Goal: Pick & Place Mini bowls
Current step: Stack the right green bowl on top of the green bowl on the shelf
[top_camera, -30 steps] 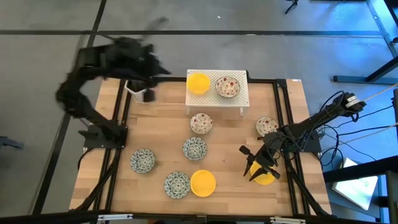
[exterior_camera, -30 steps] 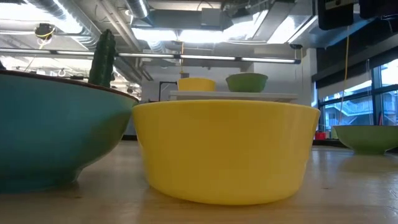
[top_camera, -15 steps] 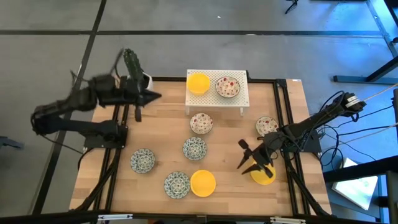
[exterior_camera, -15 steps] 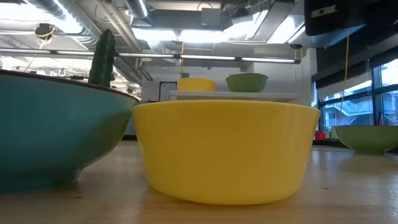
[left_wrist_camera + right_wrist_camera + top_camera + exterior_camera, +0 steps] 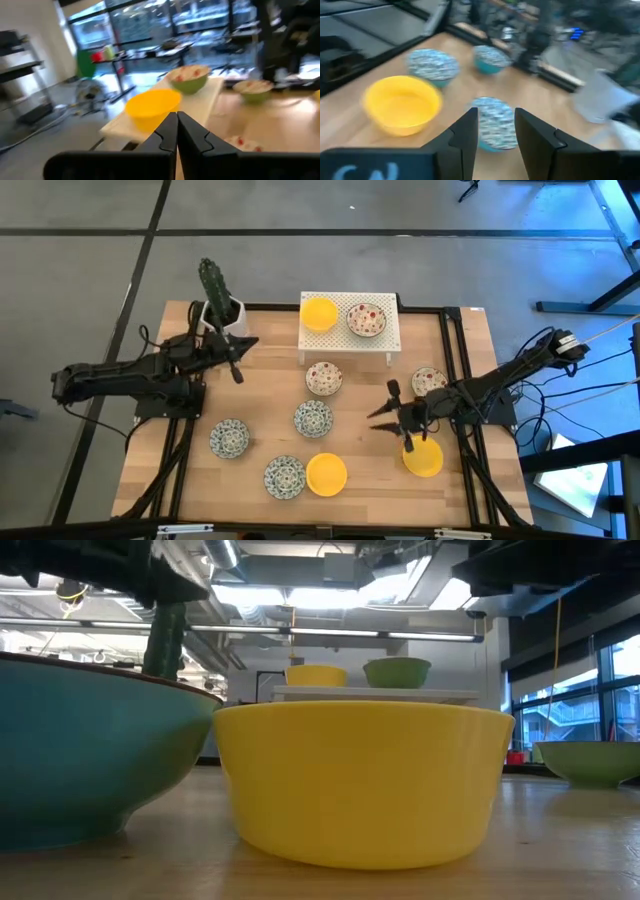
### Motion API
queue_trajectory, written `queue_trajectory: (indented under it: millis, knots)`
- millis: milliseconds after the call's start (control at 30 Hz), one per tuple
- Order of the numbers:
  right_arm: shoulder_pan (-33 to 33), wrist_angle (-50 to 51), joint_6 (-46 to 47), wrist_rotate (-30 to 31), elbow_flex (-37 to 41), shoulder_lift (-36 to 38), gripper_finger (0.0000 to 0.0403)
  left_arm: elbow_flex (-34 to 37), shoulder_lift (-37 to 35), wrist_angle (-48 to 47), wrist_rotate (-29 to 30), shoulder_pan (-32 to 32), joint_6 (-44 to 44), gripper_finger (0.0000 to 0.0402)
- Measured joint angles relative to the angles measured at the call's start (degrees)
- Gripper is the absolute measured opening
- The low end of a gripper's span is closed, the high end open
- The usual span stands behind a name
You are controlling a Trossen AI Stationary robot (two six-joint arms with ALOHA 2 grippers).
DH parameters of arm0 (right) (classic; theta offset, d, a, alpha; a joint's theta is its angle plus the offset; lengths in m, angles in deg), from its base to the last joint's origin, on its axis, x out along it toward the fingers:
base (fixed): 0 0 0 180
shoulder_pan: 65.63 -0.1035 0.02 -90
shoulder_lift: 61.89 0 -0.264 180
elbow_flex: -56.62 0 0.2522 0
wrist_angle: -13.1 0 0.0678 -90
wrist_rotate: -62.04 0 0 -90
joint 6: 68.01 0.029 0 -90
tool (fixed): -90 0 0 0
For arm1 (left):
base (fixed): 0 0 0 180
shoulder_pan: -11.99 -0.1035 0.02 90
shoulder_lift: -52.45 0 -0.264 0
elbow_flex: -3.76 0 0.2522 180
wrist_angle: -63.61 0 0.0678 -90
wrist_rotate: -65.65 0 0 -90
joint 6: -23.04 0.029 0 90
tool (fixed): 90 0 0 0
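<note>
Nine mini bowls (image 5: 313, 418) — two on rack (image 5: 391, 332), seven scattered upright.

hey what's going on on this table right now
Two robot arms are sorting small bowls on a wooden table. The right gripper hangs open and empty beside a yellow bowl near the table's right edge. The left gripper is shut and empty, near a potted cactus. A white rack already holds one yellow bowl and one floral bowl; seven bowls sit on the table.
</note>
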Motion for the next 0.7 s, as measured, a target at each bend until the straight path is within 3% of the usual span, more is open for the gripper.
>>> queue_trajectory:
  millis: [200,367,467,567,700]
  knots:
    - [5.73,-1.22,0.06,-1.93,-0.28,0.00,0.0088,0.01,-1.97,-2.93,3.09,-0.02,1.78,0.0002]
    - [8.67,-0.28,1.08,-7.60,-0.33,0.00,0.0017,0.01,-2.32,-4.08,-0.09,-0.04,5.11,0.0002]
    - [9.07,-0.40,0.53,-9.22,-0.33,0.00,0.0009,0.77,-1.88,-4.51,-0.30,-0.07,5.61,0.0002]
    - [9.18,-0.48,0.54,-9.28,-0.33,0.00,0.0014,5.50,-2.00,0.36,-0.38,-0.07,6.32,0.0001]
    - [10.08,-2.87,0.00,-9.40,-0.33,0.00,0.0005,13.07,-2.15,13.89,0.70,-1.62,7.27,0.0002]
